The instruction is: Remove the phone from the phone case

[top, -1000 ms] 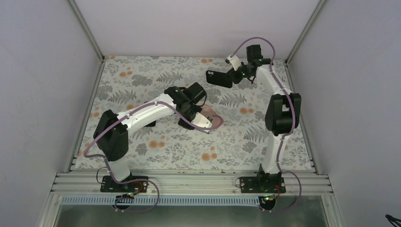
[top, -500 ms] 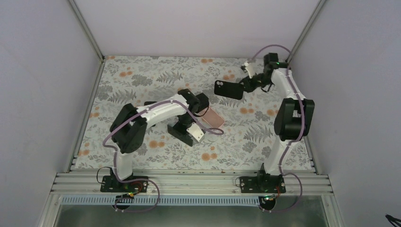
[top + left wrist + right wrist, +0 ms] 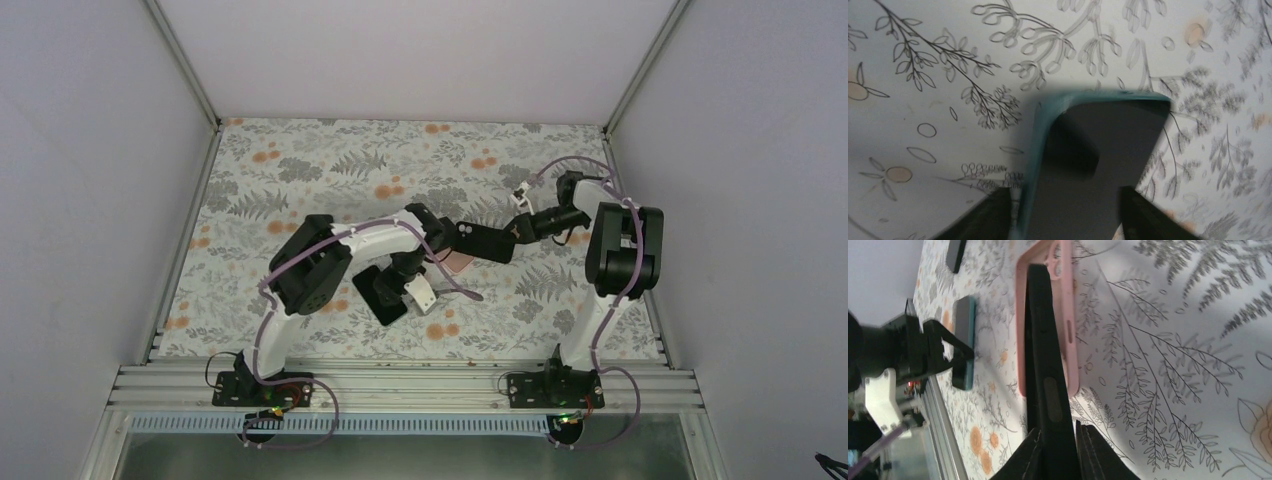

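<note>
Gripping the black phone (image 3: pixel 1042 340) by its near end, the right gripper (image 3: pixel 1059 442) had both fingers closed flat against the handset's two broad faces. The phone was held roughly level, camera side up, and ran straight out ahead of the fingertips, so the wrist camera saw only its narrow side, with a long button on it. It was out of the pink case (image 3: pixel 1071 315), which lay flat on the flower-patterned table cloth (image 3: pixel 300 170) with its hollow side up. The case sat just beside and beneath the far half of the phone. Whether the phone touched the case could not be told. From above, the phone covered the case's far part and only a pink corner showed near the middle of the table.

The left gripper (image 3: pixel 1065 196) hung over a dark, teal-rimmed slab (image 3: pixel 1098 165) that lay flat on the cloth nearer the arm bases, a little apart from the pink case. Its two fingers (image 3: pixel 990 215) stood well apart, one on each side of the slab's near end. That view was blurred, so I cannot tell whether they pressed on the teal rim or merely flanked it.
</note>
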`<state>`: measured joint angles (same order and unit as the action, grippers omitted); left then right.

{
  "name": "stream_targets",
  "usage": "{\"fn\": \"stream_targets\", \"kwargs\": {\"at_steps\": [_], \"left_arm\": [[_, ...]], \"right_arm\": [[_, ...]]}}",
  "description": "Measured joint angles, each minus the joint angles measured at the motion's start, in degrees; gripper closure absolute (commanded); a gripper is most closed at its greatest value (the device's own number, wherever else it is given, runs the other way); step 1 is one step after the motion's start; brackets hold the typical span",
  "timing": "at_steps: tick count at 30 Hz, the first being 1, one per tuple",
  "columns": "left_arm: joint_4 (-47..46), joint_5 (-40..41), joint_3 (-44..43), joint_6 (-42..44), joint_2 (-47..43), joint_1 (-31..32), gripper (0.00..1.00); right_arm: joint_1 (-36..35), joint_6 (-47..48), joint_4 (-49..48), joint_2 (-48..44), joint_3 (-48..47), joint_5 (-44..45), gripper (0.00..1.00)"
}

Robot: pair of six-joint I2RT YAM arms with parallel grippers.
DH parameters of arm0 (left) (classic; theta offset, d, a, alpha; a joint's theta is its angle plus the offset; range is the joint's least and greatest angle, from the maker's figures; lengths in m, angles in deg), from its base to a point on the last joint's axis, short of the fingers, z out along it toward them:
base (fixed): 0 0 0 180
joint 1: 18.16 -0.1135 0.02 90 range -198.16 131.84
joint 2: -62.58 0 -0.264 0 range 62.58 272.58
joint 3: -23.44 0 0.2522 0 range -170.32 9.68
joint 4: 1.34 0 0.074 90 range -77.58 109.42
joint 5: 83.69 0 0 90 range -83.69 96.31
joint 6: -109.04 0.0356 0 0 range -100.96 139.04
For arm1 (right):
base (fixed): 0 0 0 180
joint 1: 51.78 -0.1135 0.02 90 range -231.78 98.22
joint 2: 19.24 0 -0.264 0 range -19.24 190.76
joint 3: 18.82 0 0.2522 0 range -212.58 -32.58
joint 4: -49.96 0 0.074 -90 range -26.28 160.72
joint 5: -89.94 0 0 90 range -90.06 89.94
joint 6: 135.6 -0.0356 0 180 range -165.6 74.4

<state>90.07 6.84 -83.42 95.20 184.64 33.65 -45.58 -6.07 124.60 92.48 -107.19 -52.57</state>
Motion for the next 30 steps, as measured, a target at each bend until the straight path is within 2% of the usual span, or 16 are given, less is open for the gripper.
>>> {"fn": "stream_targets", "kwargs": {"at_steps": [2, 3, 4, 5, 6, 8, 12, 14, 20, 22, 23, 24, 27, 30], "left_arm": [[-0.55, -0.2, -0.07, 0.11, 1.36, 0.48, 0.2], [-0.68, -0.37, -0.17, -0.33, 1.55, 0.66, 0.14], [-0.48, -0.44, -0.5, -0.11, 1.55, 0.76, 0.04], [-0.35, -0.59, -1.09, 0.0, 1.55, 0.79, 0.01], [-0.35, -0.7, -1.86, -0.09, 1.55, 0.83, 0.0], [-0.55, -0.79, -3.63, -0.33, 1.53, 0.85, 0.0], [-0.61, -0.74, -6.88, -1.07, 1.22, 0.85, 0.0], [-0.7, -0.79, -9.07, -1.95, 0.13, 0.79, 0.0], [-6.71, -1.57, -11.65, -6.32, -9.14, -1.2, 0.0], [-10.84, -2.8, -11.82, -8.63, -13.38, -3.43, 0.0], [-13.77, -3.41, -11.82, -10.54, -15.72, -5.05, 0.0], [-16.39, -3.85, -11.85, -12.28, -17.92, -6.75, 0.0], [-25.49, -4.66, -11.85, -18.91, -24.9, -13.55, 0.0], [-32.85, -5.75, -9.68, -24.09, -30.97, -20.28, 0.0]], "right_arm": [[0.11, -1.7, -2.4, -0.33, 1.57, 0.66, 0.76], [0.26, -2.21, -3.72, -0.66, 2.23, 1.05, 0.76], [0.37, -2.71, -4.42, -0.98, 2.43, 1.31, 0.77], [0.63, -3.15, -5.35, -1.6, 2.58, 1.73, 0.8], [0.74, -3.41, -6.03, -2.23, 2.6, 2.1, 0.8], [1.38, -3.87, -6.93, -3.93, 2.54, 2.51, 0.7], [3.45, -3.65, -6.64, -5.53, 0.26, 3.08, 0.69], [4.5, -3.65, -7.3, -6.01, -0.28, 4.74, 0.55], [3.98, -2.12, -8.52, -9.75, -0.24, 12.87, 0.32], [1.9, 0.15, -8.96, -13.99, 0.11, 15.67, 0.17], [0.48, 0.92, -9.03, -16.44, 0.22, 16.81, 0.05], [-1.33, 1.66, -9.29, -19.34, 0.24, 17.79, 0.01], [-6.78, 3.72, -11.04, -28.63, 0.04, 19.06, 0.0], [-8.74, 3.52, -11.65, -34.93, -1.97, 17.44, 0.0]]}}
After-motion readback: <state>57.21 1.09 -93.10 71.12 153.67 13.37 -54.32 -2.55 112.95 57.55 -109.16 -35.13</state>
